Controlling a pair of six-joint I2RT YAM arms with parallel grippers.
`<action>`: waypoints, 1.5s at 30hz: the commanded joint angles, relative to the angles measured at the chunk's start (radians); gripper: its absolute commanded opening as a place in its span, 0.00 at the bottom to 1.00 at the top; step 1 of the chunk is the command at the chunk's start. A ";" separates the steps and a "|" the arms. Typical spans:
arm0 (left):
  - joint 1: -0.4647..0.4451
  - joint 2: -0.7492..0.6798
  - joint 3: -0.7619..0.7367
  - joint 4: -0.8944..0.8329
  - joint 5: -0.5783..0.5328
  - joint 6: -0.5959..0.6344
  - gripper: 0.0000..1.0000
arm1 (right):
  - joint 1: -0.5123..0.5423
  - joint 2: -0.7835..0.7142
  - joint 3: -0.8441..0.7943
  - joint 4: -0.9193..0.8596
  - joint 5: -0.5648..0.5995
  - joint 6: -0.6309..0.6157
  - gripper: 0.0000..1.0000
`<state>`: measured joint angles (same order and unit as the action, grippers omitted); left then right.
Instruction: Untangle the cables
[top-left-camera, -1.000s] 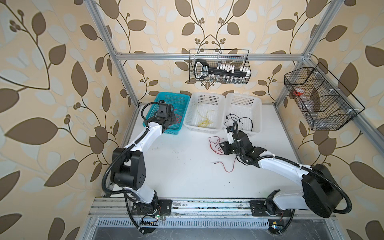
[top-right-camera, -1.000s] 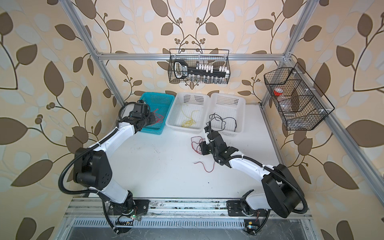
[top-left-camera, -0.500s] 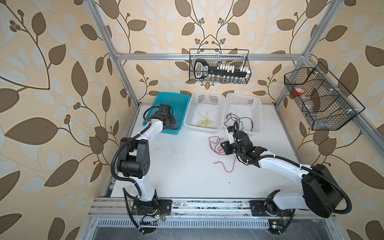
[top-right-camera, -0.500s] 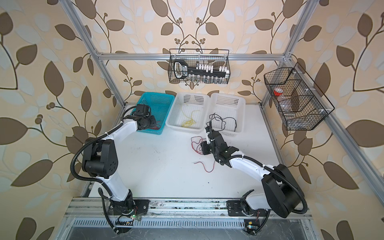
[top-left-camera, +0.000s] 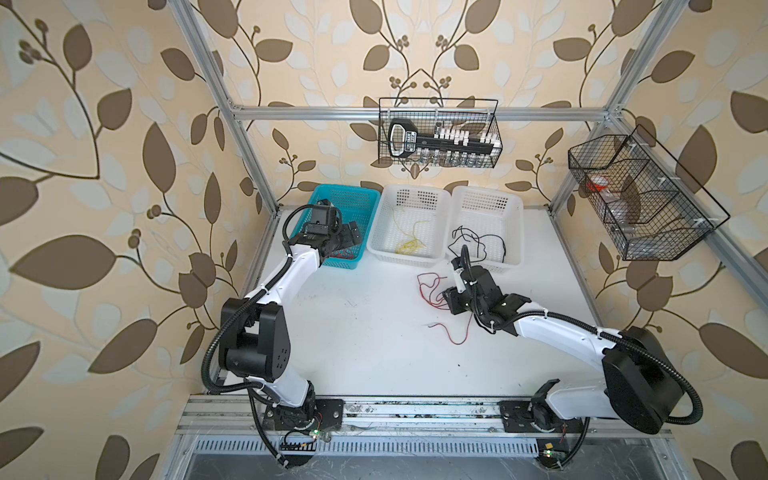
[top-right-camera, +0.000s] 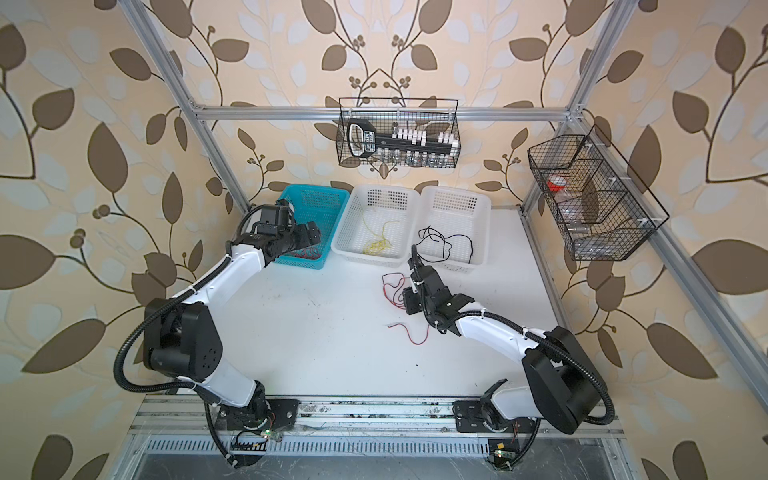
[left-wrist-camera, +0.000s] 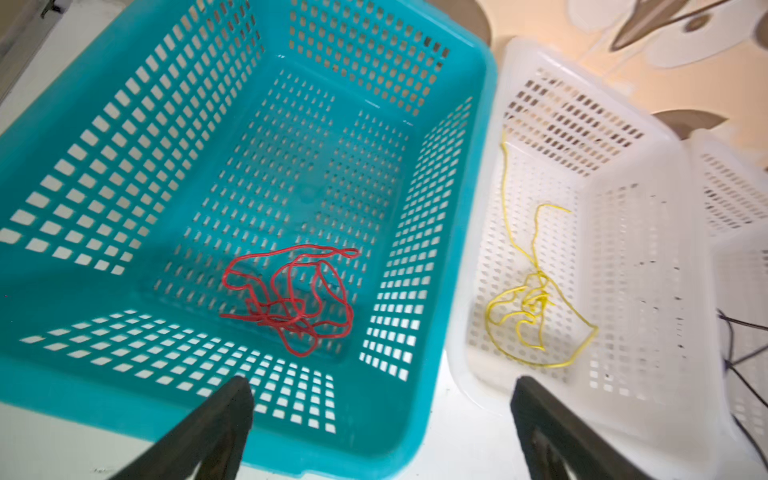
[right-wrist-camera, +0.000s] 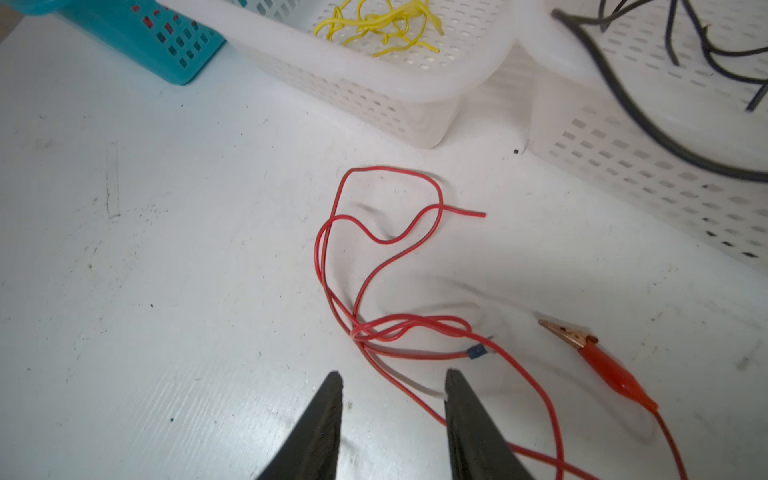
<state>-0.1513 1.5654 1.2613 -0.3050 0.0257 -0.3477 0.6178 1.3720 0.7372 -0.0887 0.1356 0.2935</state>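
A tangled red cable (left-wrist-camera: 291, 307) lies loose on the floor of the teal basket (top-left-camera: 353, 199). My left gripper (left-wrist-camera: 382, 386) hovers open over that basket's near rim (top-left-camera: 349, 232), holding nothing. More red cable (top-left-camera: 428, 286) loops on the white table, one end carrying a red alligator clip (right-wrist-camera: 602, 365). My right gripper (right-wrist-camera: 392, 376) stands open low over these loops (right-wrist-camera: 357, 334), a strand running between its fingers. A yellow cable (top-left-camera: 409, 245) lies in the middle white basket (top-left-camera: 411, 189). A black cable (top-left-camera: 478, 241) sits in the right white basket (top-left-camera: 486, 191) and hangs over its front rim.
The three baskets stand side by side along the back of the table (top-left-camera: 374, 332). A black wire basket (top-left-camera: 440, 133) with tools hangs on the back rail and another wire basket (top-left-camera: 644, 199) on the right frame. Aluminium posts bound the table's corners.
My left gripper has opened wide and let the red bundle drop into the teal basket, drawing back a little. My right gripper has opened slightly over the red loops on the table.
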 joint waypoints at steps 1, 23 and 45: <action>-0.034 -0.081 -0.051 0.051 0.026 -0.023 0.99 | 0.017 -0.007 0.016 -0.031 0.033 -0.002 0.43; -0.131 -0.168 -0.251 0.115 0.093 -0.076 0.99 | 0.017 0.184 0.063 0.068 -0.100 0.096 0.48; -0.146 -0.134 -0.245 0.107 0.157 -0.072 0.99 | -0.017 0.381 0.208 0.114 -0.104 0.113 0.04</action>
<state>-0.2893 1.4311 1.0050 -0.2134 0.1581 -0.4225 0.5999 1.7416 0.9142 0.0338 0.0425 0.4156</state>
